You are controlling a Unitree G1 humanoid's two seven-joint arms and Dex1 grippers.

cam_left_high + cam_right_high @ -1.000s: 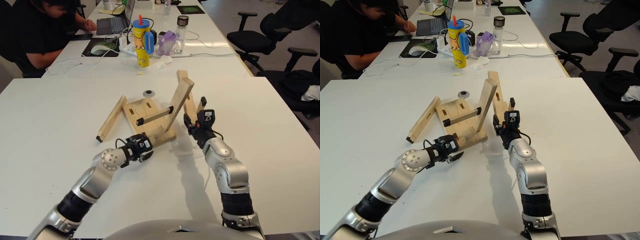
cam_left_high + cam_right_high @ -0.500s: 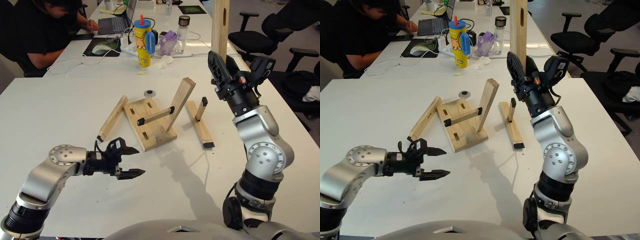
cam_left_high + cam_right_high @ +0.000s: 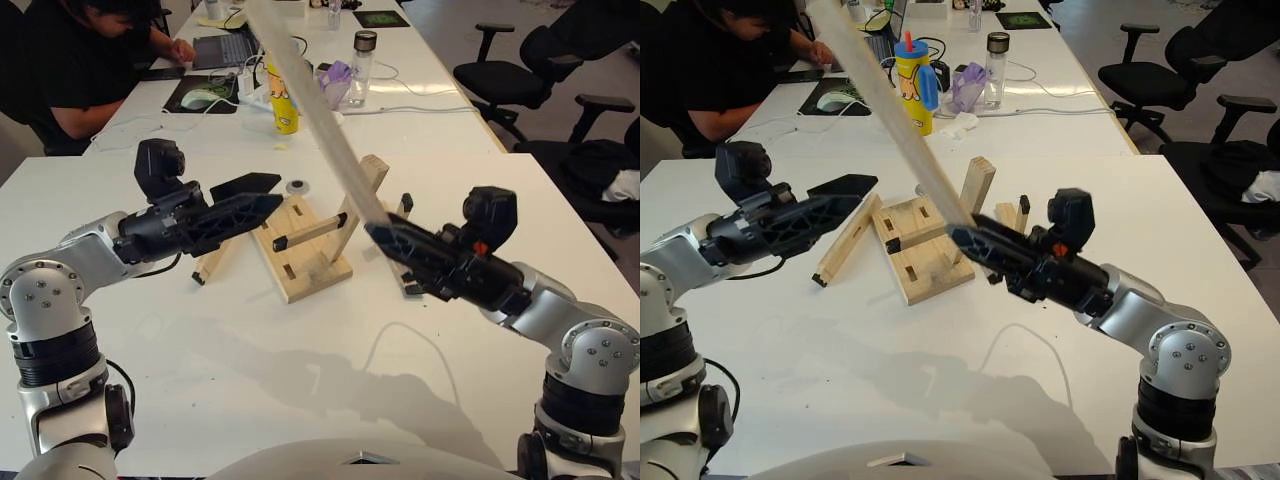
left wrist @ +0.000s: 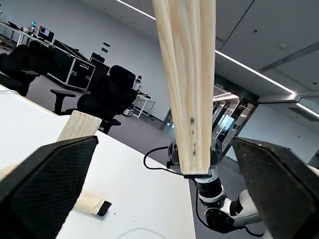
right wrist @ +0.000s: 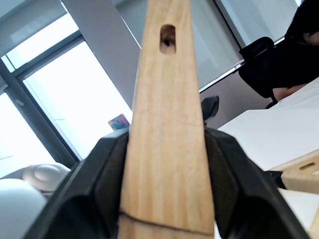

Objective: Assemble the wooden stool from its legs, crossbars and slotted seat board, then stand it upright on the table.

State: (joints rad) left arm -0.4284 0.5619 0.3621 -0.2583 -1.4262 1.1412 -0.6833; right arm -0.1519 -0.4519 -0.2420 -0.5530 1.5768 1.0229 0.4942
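Above white table, right fingers pinch a raised stool leg; left fingers spread nearby.

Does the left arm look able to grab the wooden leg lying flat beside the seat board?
Probably yes: the left pincer is open, empty, and hangs over that leg, with nothing between them.

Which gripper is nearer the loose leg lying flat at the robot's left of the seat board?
Left. The left gripper hangs over the loose leg, jaws open. The right gripper is to the right of the seat board, clamping a second leg raised off the table.
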